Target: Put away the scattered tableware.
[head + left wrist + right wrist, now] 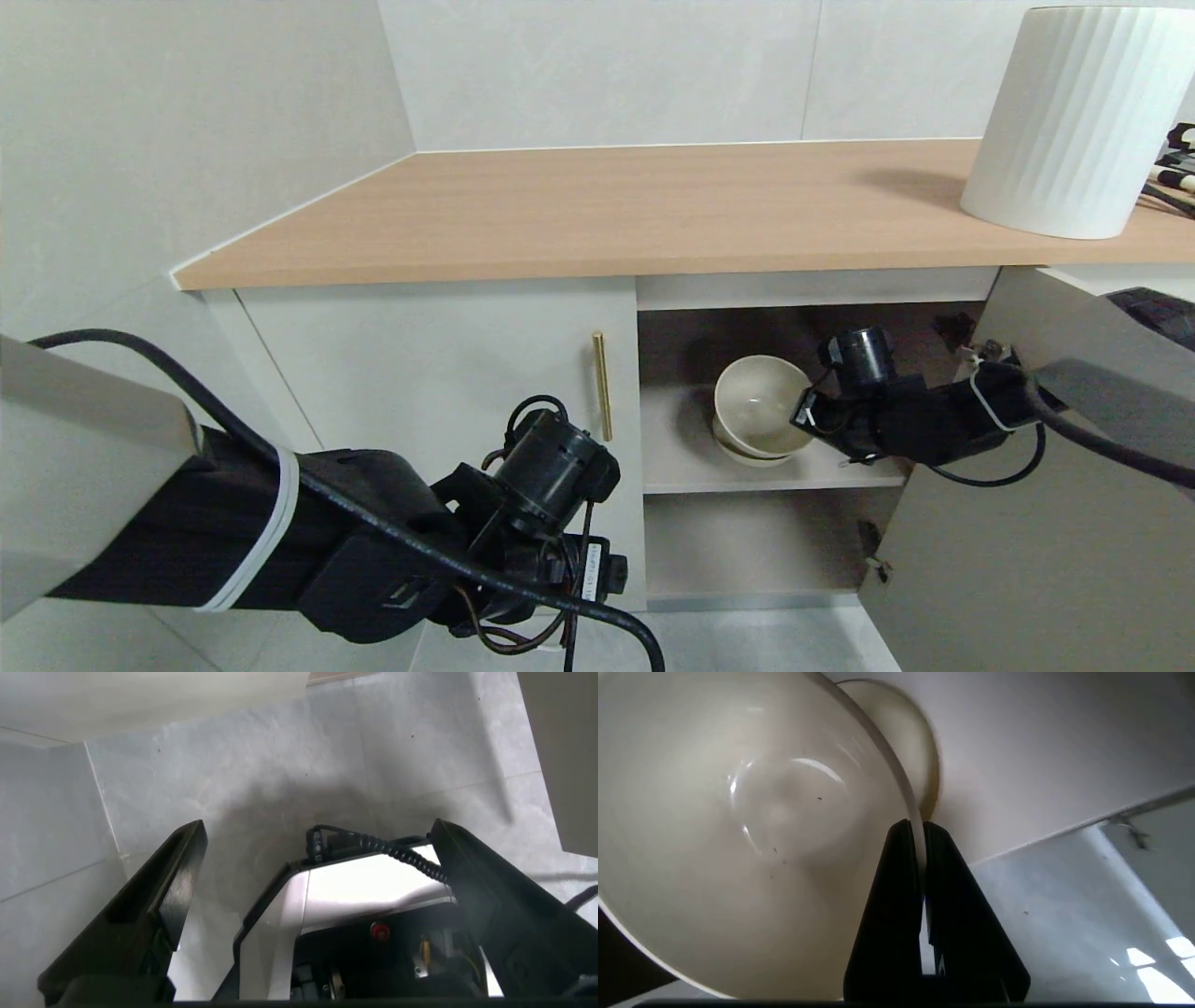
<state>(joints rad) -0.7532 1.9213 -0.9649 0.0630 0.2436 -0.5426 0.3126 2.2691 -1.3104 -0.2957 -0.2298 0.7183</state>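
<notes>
Right gripper (805, 415), centre-right: jaws clamped on rim of tilted bowl (754, 403), over second bowl (747, 457) on shelf (681, 471). Left gripper (318, 831), lower left: jaws spread, empty.

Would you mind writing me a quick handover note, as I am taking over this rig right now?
Left gripper: open, empty, held low above the floor.
Right gripper: shut on the rim of the cream bowl, inside the open cabinet.
Bowl: tilted, just over another cream dish on the upper shelf; contact cannot be judged.
Done: the bowl is in the cabinet.
Left: probably set it onto the dish, release, pull the arm out.
</notes>
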